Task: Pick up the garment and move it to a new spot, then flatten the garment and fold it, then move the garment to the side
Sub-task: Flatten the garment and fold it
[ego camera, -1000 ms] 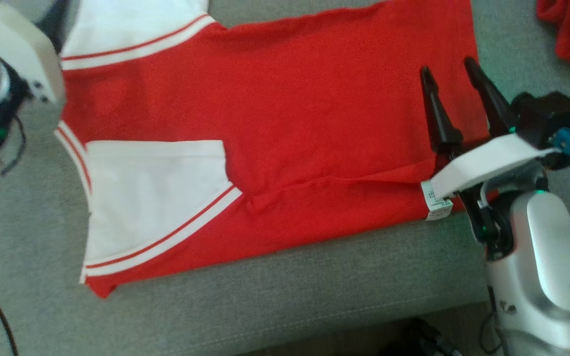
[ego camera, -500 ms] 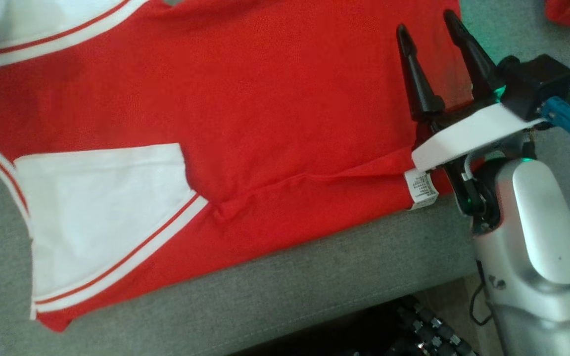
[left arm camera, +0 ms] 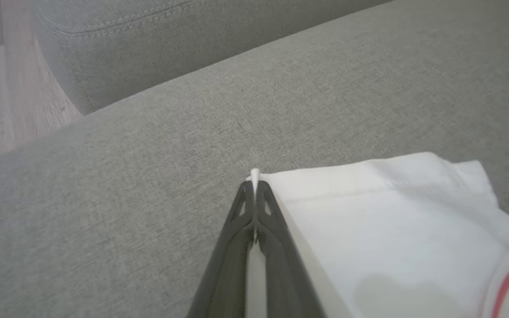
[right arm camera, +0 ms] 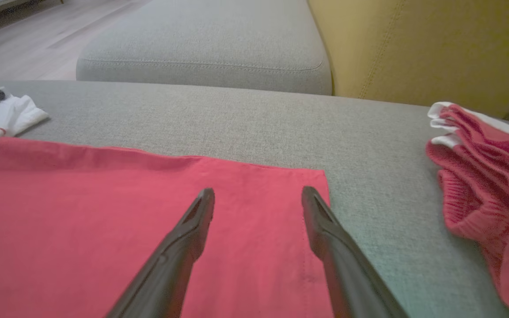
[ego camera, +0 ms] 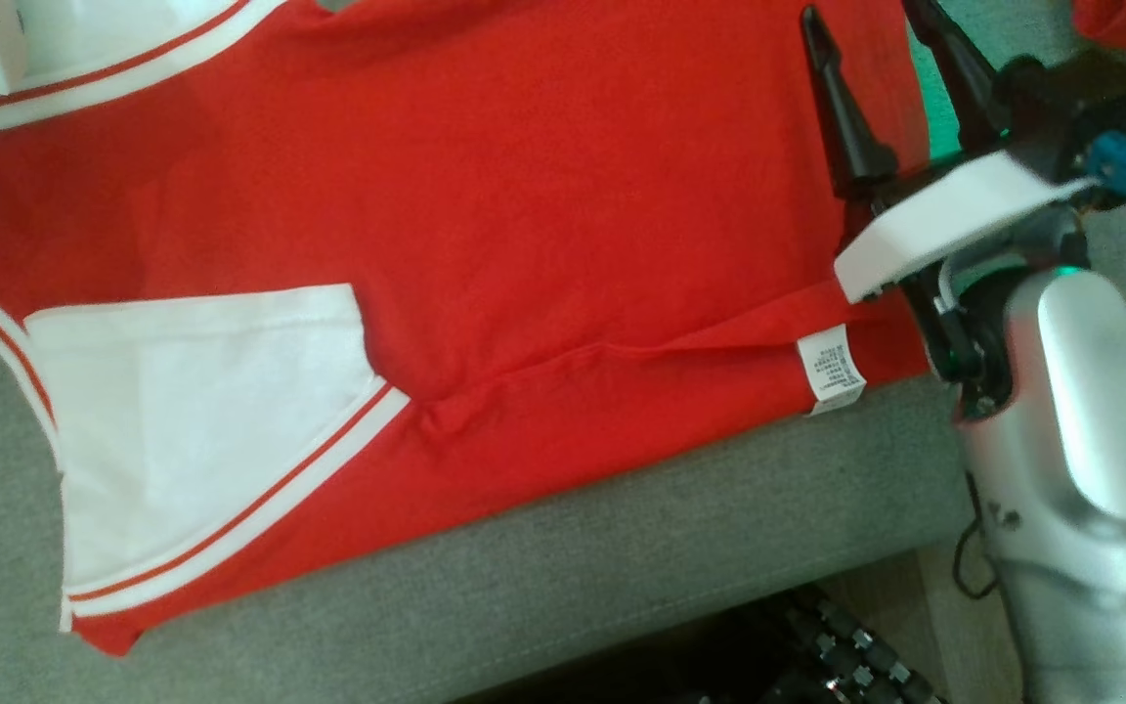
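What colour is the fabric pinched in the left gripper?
White: the left gripper is shut on the garment's white sleeve, clearest in the left wrist view.

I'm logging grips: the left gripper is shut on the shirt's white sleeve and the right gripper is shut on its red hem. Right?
Not quite. The right gripper is open: the right wrist view shows its fingers spread apart over the red hem of the shirt, pinching nothing. The left gripper is indeed shut on the white sleeve.
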You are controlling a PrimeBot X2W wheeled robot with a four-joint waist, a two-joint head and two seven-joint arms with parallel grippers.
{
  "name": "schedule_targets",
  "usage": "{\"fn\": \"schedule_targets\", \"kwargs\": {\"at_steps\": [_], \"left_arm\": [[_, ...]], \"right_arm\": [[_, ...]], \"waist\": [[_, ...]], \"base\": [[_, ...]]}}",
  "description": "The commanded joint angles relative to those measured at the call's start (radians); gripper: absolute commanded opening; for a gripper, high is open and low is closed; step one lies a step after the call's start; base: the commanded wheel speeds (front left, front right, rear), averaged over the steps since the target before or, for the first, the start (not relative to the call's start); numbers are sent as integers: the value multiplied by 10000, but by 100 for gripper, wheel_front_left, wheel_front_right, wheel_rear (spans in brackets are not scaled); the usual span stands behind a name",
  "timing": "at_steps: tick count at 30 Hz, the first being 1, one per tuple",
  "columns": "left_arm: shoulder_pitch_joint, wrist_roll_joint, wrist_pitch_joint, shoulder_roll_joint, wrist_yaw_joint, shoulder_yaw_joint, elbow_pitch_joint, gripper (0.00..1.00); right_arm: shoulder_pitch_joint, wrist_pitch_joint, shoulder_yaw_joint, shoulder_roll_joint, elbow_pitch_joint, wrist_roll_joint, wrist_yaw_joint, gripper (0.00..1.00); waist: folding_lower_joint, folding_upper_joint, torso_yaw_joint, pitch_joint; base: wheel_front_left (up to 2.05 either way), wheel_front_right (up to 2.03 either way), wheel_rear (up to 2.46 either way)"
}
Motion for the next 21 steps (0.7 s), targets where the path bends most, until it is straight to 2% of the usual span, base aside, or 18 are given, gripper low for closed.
{"fn": "schedule_targets", "kwargs": {"at_steps": [1,13,21], "left_arm": [[-171,-58,-149,452,-53,275,-412,0],[10,-393,-1662,-31,-59,-361,-1001,0],[179,-616,-2085,-261,-60,-702,-1094,0]], "right_arm": [[-174,153,118,-95,-175,-40,65,100],[-1972,1644,-576,-1121,2143,-663,65,100],[-2757,2469,-586,-1551,3746,-436,65,100]], "waist": [[0,0,54,-39],[0,0,1066,-561],[0,0,1535,-712]], "base": [[0,0,0],[0,0,0],[0,0,0]]}}
